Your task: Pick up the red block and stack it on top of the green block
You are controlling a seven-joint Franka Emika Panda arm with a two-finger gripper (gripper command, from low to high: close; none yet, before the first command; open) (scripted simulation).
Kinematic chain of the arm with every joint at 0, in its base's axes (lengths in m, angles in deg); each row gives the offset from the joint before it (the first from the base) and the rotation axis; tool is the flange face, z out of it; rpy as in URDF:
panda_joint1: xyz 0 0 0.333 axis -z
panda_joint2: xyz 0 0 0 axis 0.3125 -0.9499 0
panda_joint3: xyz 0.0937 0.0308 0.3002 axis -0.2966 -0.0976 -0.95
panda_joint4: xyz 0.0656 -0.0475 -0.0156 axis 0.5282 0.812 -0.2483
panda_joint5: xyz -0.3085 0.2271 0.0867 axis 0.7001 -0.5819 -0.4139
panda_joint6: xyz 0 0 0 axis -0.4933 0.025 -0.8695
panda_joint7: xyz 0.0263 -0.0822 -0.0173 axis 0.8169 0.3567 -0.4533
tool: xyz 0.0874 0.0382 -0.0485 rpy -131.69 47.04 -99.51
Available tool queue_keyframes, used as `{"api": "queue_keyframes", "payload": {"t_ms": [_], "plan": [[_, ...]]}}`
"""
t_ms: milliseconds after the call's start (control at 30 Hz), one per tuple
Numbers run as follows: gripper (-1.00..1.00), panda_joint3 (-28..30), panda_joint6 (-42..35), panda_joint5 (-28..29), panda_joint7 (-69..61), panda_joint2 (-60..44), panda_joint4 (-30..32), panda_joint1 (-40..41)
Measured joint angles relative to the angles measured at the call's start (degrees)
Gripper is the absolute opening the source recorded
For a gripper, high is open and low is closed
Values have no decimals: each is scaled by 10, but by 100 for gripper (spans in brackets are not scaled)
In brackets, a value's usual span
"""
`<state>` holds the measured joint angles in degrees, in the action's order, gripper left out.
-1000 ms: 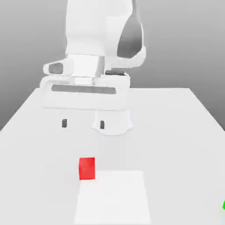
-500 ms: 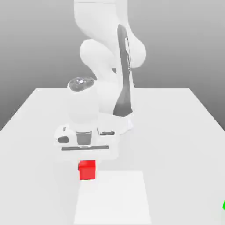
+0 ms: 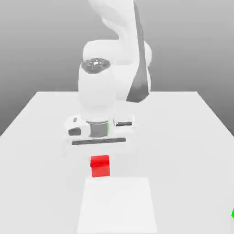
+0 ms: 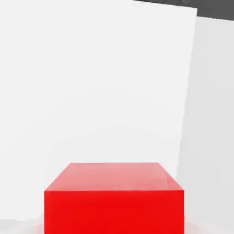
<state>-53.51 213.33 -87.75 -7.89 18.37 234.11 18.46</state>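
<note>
Claw (image 3: 100,161): clamped on the red block (image 3: 100,169), gripped from two opposite sides, which leaves its underside free for stacking. The block sits squarely in the hand view and looks upright; it appears carried just clear of the table (image 3: 183,146), though its height I cannot confirm.

The green block (image 3: 233,214) lies at the edge of the exterior view's right, well apart from the red one, mostly cut off. The stack is not made.

Assessment: the hold seems sound — central and level. Next should come more lift, then a sideways carry; low travel could knock the green block.
</note>
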Motion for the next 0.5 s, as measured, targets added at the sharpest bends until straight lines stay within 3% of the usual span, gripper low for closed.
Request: {"api": "queue_keyframes", "payload": {"t_ms": [500], "plan": [[-100,-111,-133,50,230,-172,-307,-216]]}}
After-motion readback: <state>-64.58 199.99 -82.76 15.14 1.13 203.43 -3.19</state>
